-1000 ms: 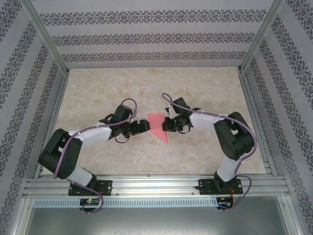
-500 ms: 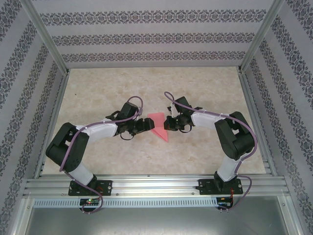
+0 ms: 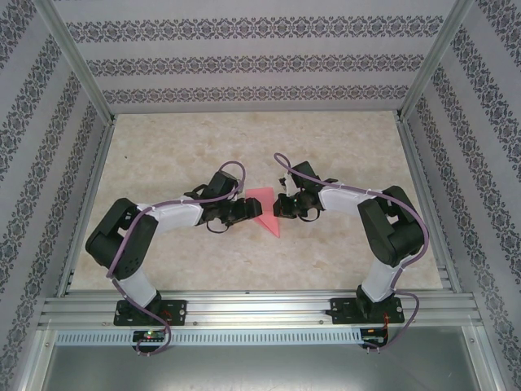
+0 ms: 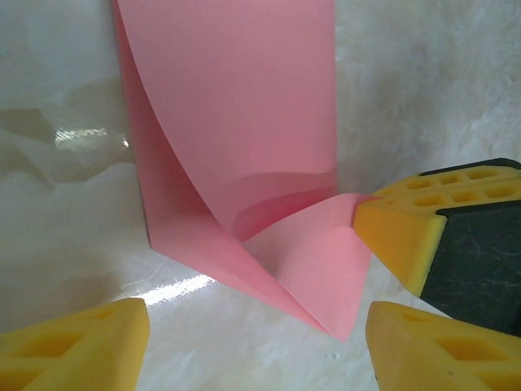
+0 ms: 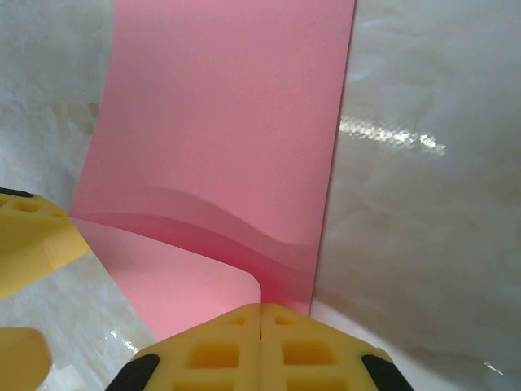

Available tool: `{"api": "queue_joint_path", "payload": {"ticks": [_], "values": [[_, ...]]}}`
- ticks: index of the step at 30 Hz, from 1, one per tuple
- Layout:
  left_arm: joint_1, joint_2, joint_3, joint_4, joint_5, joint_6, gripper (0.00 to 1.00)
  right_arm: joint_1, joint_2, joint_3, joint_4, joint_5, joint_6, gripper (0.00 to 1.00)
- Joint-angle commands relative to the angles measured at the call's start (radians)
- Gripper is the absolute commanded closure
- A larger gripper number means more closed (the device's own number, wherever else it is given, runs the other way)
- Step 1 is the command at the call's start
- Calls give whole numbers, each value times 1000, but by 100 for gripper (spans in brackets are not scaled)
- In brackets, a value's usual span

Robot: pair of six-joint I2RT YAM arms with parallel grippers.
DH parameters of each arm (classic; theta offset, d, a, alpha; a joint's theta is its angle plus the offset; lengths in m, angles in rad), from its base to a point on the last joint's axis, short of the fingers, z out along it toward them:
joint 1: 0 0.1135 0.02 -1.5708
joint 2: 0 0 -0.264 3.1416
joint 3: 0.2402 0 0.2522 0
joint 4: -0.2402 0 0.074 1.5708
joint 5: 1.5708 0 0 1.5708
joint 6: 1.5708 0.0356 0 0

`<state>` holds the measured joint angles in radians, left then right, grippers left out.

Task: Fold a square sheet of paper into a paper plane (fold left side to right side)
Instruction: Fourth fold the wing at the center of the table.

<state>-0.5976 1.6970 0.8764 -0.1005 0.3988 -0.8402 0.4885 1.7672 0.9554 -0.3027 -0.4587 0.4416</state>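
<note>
While the left claw (image 3: 247, 210) gapes wide with nothing between its fingers, the square sheet of paper (image 3: 262, 201) lies just ahead of it, partly folded, on the table (image 3: 326, 147). Left wrist view: both fingers (image 4: 77, 346) flank the sheet's near point without touching it. A raised flap curls up ahead of the claw, its corner touching the right claw's fingertip (image 4: 395, 236). The right claw (image 3: 281, 206) faces in from the sheet's far side, closed. Right wrist view: the right claw (image 5: 260, 314) has its pads pressed together at the curled edge and seems to nip it, with the sheet (image 5: 220, 122) stretching away ahead.
</note>
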Motion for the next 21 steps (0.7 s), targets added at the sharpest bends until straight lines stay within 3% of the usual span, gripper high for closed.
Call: {"api": "queue_joint_path", "payload": {"ticks": [1,21], "values": [[-14,11,33,42,5,-17,29,-4,-29,-10,4,-11,-19,94],[-34,88,90,48,-6,-35,43,-1,-17,-10,10,-23,-17,94]]}}
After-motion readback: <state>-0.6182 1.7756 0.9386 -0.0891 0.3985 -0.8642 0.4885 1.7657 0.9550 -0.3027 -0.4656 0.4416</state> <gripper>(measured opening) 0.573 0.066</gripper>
